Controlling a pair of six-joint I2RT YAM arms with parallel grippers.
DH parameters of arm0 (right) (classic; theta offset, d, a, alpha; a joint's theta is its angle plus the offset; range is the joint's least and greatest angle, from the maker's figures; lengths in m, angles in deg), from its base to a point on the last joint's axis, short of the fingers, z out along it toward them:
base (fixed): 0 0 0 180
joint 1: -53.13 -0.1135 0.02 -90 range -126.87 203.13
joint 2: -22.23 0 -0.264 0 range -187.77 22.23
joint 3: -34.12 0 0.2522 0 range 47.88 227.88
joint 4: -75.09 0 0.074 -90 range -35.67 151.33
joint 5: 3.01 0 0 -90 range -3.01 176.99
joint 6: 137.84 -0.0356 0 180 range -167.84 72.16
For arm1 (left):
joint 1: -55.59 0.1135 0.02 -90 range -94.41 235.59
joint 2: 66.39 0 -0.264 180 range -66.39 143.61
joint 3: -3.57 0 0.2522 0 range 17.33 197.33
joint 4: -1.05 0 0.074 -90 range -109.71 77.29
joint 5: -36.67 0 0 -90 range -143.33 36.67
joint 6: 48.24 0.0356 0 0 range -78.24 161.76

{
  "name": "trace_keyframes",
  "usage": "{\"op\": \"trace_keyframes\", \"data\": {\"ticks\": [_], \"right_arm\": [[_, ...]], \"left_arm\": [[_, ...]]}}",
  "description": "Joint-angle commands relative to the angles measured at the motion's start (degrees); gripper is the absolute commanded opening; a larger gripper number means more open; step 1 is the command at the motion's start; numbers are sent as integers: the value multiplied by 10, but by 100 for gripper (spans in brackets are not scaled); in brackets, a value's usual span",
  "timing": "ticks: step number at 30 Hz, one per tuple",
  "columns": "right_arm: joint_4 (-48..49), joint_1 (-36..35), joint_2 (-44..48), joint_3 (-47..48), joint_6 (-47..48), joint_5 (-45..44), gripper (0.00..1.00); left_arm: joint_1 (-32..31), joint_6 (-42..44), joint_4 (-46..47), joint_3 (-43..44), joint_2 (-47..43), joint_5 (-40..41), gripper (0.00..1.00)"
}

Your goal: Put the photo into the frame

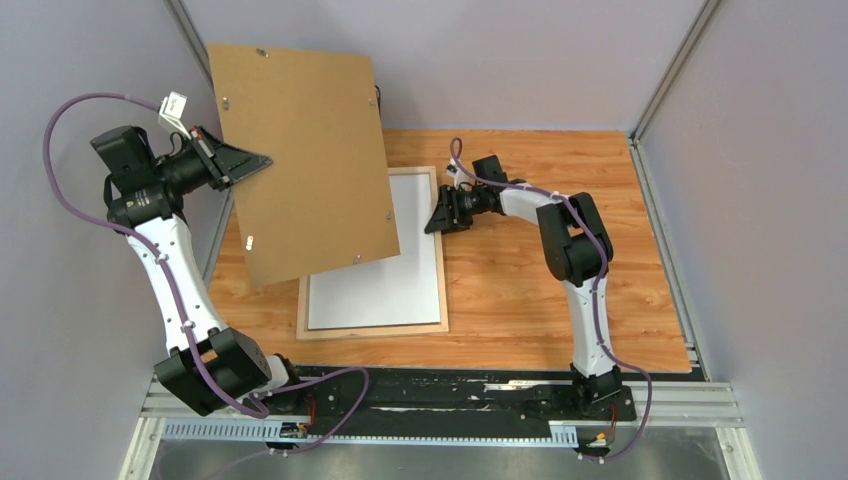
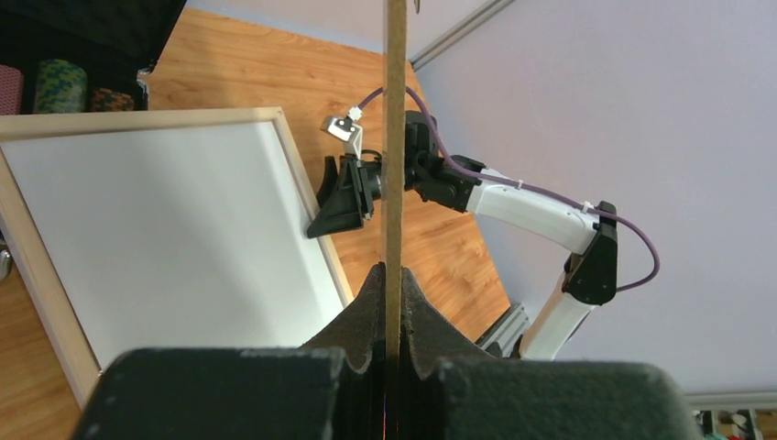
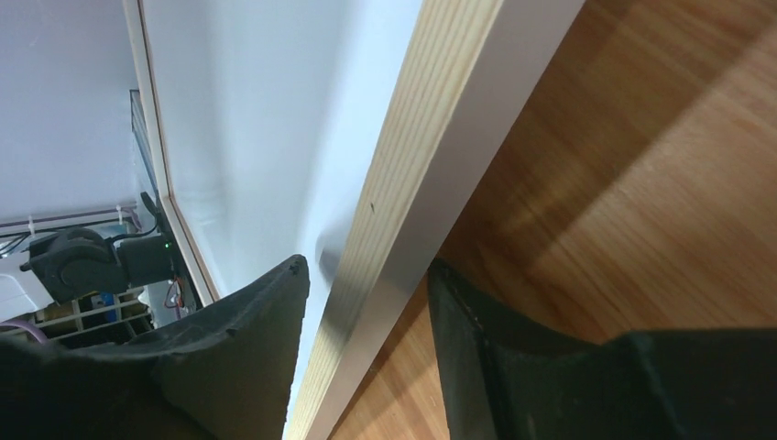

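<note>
Top view: left gripper (image 1: 235,165) clenched on the lifted backing board (image 1: 305,160); frame (image 1: 370,331) flat on the table (image 1: 560,300), long axis near-to-far; right gripper (image 1: 437,215) nearer, at its right rail.
Left wrist: white sheet (image 2: 156,229) fills the frame; print side of the photo not visible.
Right wrist: 2 fingers (image 3: 229,330) straddle the rail; cannot tell if they pinch it.

No writing, label, number or sign is legible from where I stand: the brown backing board (image 1: 300,160) and the pale frame (image 1: 372,331) both show plain, unmarked surfaces.
</note>
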State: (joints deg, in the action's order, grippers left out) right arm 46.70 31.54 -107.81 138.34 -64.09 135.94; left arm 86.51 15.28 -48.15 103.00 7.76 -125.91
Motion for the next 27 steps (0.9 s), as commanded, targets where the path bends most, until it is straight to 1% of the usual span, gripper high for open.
{"op": "trace_keyframes", "data": {"ticks": [1,10,22,25,27], "right_arm": [[21,-3,-10,18,-12,26,50],[24,-2,23,-5,-15,33,29],[51,-2,126,-60,-7,40,5],[55,-2,149,-75,-4,32,0],[60,-2,165,-89,-4,23,0]], "left_arm": [[10,5,11,24,-9,-26,0],[10,16,10,5,-11,-14,0],[10,33,8,-5,-20,0,0],[10,35,8,-13,-23,2,0],[10,38,8,-17,-26,5,0]]}}
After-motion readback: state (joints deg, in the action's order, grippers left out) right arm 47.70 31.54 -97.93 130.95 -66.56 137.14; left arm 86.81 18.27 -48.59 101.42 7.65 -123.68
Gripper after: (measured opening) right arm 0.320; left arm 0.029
